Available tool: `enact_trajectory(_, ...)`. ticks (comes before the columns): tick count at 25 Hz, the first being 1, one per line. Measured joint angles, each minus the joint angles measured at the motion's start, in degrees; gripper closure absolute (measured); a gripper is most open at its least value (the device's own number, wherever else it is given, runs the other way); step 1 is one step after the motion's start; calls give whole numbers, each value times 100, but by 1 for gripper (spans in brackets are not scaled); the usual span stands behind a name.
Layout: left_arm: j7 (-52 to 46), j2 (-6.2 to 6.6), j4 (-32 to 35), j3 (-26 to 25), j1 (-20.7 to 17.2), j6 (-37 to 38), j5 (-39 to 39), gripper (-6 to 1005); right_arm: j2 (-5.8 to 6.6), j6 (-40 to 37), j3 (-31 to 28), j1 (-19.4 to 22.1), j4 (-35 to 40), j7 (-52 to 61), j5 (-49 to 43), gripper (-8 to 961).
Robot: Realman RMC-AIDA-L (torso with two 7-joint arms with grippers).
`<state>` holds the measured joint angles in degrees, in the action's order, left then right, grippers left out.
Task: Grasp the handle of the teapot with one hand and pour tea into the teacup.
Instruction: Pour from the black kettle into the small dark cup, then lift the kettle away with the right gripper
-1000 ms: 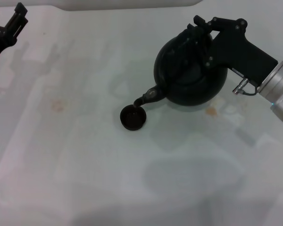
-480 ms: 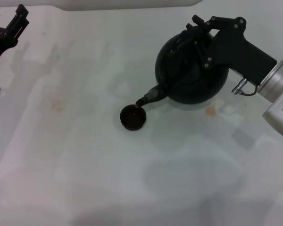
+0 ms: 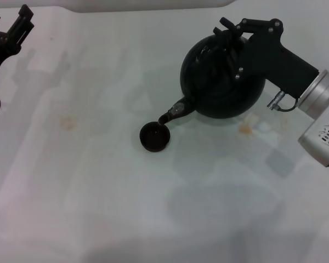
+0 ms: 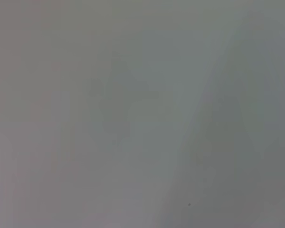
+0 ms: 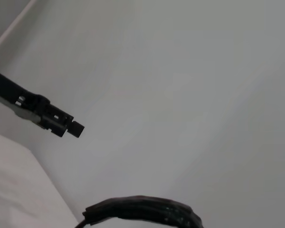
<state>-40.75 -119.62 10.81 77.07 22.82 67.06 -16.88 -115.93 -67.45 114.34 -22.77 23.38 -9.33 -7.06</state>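
the teapot [image 3: 219,87] hangs tilted in my grip over the far right part of the desk [image 3: 98,192], its round black body leaning toward my left so the short spout [image 3: 172,112] points down at the teacup [image 3: 155,136]. the spout's tip sits just above the cup's far rim, touching it or nearly so; i cannot tell which. the cup itself stands upright on the desk, near the middle, small and dark. i cannot make out any tea in the air or in the cup.

my right claw [image 3: 230,33] is pinched on the handle [image 3: 222,46], the arched bail over the pot's top, with my black wrist housing running back to the right and the silver arm section behind it. in my right wrist view a strip of the ribbed handle [image 5: 142,211] shows at the edge.

my left claw [image 3: 13,27] is parked at the far left corner, well apart from pot and cup, its fingers spread. faint brownish stains [image 3: 68,123] mark the desk.
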Motion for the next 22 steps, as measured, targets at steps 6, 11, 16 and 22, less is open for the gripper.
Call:
enact_trajectory(6, -97, 0, 0, 1, 3, 0, 0, 121, 0, 4, -35, 0, -3, -165, 5, 839)
enact_trajectory(11, -149, 0, 0, 1, -1, 0, 0, 122, 0, 60, -42, -7, 0, -397, 12, 845)
enact_trajectory(16, -161, 0, 0, -10, -15, 0, 1, 122, 0, 81, -25, -8, 20, -567, 13, 843)
enact_trajectory(22, -161, 0, 0, -12, -22, 0, 10, 121, 0, 92, -7, -9, 32, -692, 13, 844)
